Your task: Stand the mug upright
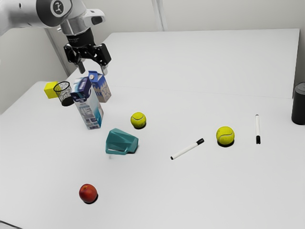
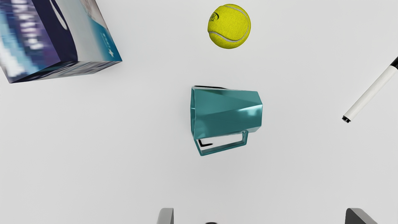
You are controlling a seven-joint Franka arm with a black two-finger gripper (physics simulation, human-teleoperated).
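Table: plain white
Mug: kinda shiny teal, faceted
Mouth: exterior view's left, long axis flat
Gripper: fingers spread wide

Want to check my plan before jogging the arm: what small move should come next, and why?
Probably shift the open black two-finger pincer toward the faceted teal mug, without lowering yet. The mug lies on its side and, in the wrist view, sits beyond the fingertips rather than between them; a tall blue-and-white carton stands near, so lowering early might bump it.

The wrist view crops the carton (lettering blurred).
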